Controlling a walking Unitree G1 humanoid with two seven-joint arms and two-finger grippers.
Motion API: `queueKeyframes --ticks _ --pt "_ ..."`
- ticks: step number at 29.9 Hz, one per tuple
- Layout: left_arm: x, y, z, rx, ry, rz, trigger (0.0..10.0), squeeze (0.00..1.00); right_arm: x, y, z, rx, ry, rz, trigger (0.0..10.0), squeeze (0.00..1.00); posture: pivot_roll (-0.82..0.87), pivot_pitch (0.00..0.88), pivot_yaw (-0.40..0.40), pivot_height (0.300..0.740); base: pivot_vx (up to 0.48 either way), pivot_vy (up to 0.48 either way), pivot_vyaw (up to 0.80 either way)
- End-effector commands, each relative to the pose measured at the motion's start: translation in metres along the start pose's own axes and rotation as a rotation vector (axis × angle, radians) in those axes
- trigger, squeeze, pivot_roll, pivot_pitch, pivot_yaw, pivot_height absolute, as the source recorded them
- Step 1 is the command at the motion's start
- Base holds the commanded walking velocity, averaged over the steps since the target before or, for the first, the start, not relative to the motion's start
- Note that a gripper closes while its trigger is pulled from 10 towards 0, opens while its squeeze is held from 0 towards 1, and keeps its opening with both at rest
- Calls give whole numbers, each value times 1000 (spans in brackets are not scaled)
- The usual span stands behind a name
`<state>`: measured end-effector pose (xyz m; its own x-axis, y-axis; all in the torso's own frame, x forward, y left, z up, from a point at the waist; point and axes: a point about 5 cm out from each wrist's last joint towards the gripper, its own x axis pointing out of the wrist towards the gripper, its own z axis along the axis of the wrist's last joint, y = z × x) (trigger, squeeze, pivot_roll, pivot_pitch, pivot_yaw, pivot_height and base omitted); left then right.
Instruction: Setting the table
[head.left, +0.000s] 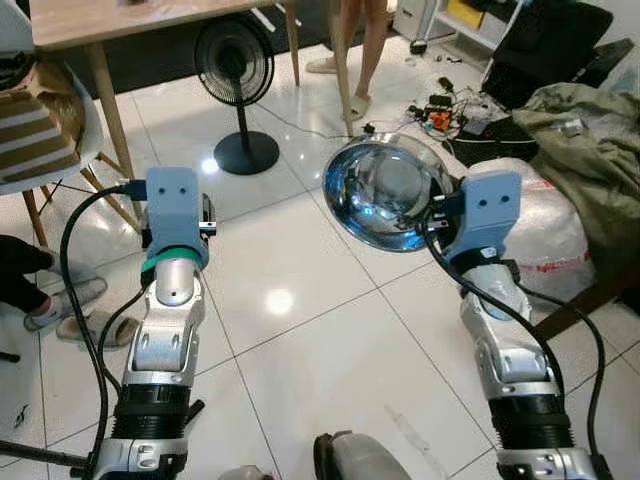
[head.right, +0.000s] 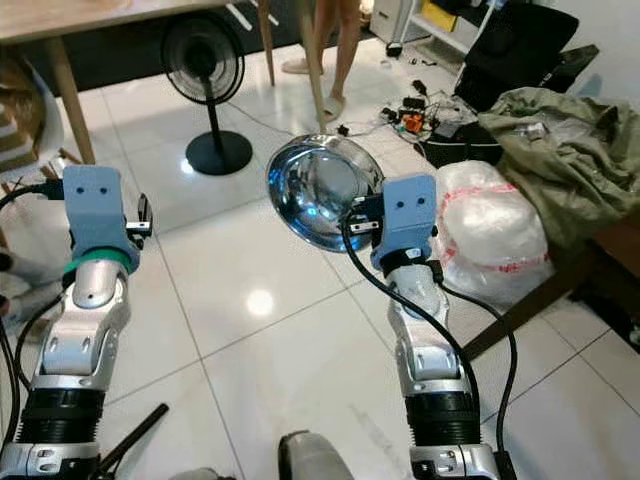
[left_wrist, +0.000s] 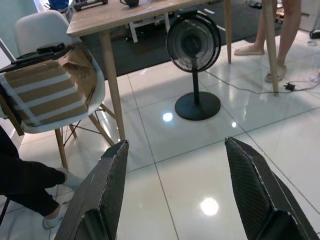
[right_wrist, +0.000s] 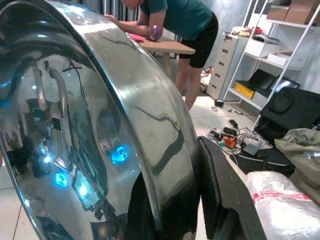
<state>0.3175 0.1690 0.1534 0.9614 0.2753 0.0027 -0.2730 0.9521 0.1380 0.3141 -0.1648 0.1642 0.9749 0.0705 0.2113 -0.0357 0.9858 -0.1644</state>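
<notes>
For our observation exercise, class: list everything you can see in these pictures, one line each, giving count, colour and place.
Metal bowl: one, silver, held on edge above the floor.
Wooden table: one, light wood, ahead on the left.
Fan: one, black, standing beside the table.
Chair: one, white, holding a taped brown parcel.
Plastic-wrapped bundle: one, white, on the right.
Green cloth: one heap, far right.
Cables: tangle, on the tiles.
People: two, one leaning on the table, one by the chair.
Left pincer: open, empty.
Right pincer: clamped on the bowl's rim.
</notes>
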Motion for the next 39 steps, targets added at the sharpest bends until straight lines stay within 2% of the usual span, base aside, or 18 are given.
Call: queueKeyframes --ticks 1,13,20,39 --pt "-1 0 -3 -3 4 -5 10000 0 0 3 2 15 -17 8 10000 0 -195 0 33 740 0 0 0" --pt "1 3 -3 2 2 13 10000 0 0 2 2 17 -18 8 10000 0 -198 0 34 740 0 0 0" --pt "2 8 -4 18 1 36 10000 0 0 2 2 20 -18 8 10000 0 -196 0 34 740 470 0 0" --pt "2 8 -6 30 8 30 10000 0 -1 3 1 24 -16 5 10000 0 -196 0 35 740 480 0 0"
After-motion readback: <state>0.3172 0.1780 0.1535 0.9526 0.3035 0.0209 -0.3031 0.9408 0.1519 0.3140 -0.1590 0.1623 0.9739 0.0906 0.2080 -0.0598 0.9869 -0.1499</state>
